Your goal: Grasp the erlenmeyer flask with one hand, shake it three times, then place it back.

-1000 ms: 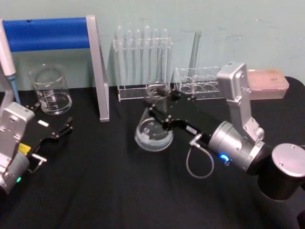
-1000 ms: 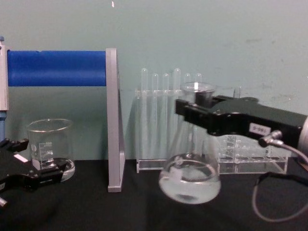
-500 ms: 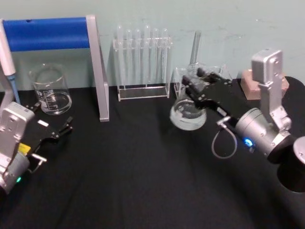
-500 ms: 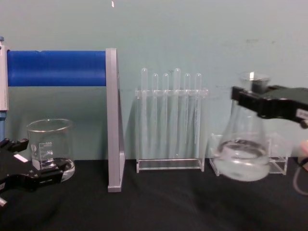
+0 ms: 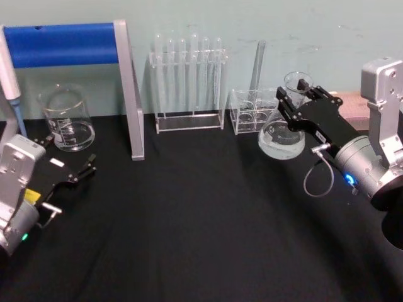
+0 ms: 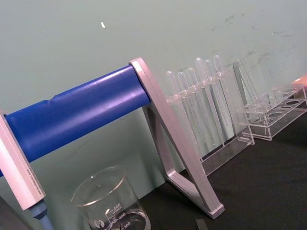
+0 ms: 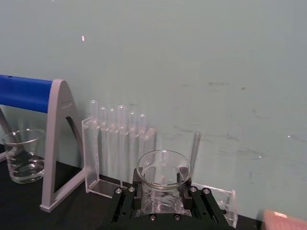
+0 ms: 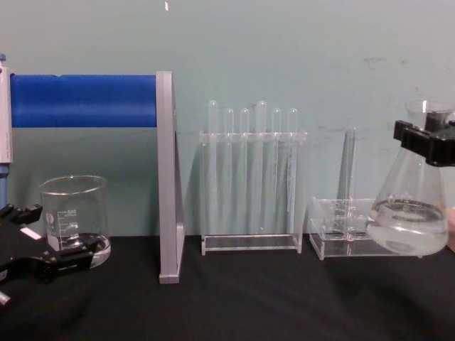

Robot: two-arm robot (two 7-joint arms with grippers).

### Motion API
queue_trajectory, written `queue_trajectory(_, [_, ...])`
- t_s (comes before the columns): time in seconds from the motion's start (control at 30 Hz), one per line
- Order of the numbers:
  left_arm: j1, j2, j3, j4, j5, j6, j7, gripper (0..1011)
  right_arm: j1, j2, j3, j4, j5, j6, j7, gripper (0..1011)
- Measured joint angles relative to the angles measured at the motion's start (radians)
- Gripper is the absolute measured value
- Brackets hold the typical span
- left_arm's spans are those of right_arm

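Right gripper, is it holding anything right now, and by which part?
Yes, the right gripper is shut on the erlenmeyer flask, clamping its narrow neck just below the flared rim.

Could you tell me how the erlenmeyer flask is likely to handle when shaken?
Probably fragile: the erlenmeyer flask is clear glass. Likely bottom-heavy, with liquid pooled in its wide base below the right gripper. The smooth neck may slip, though its flared rim should catch.

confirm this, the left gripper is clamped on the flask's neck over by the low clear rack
Not quite: the right gripper is the one shut on the neck of the erlenmeyer flask, beside the low clear rack, as the head view shows. The left gripper rests open near the beaker.
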Motion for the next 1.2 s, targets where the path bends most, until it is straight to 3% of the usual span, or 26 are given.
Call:
queue_trajectory(0.2, [0.000,0.000,0.000,0.000,0.000,0.000,0.000,1001,-0.002,-0.011,0.005,0.000,-0.015,0.007,0.003,456])
queue_trajectory(0.4, [0.000,0.000,0.000,0.000,0.000,0.000,0.000,1001,-0.001,-0.027,-0.019,-0.003,-0.028,0.016,0.041,456])
queue_trajectory(0.9, [0.000,0.000,0.000,0.000,0.000,0.000,0.000,1001,0.006,-0.042,-0.162,-0.036,-0.025,0.031,0.183,456])
queue_trajectory(1.2, [0.000,0.000,0.000,0.000,0.000,0.000,0.000,1001,0.009,-0.030,-0.224,-0.053,-0.004,0.035,0.227,456])
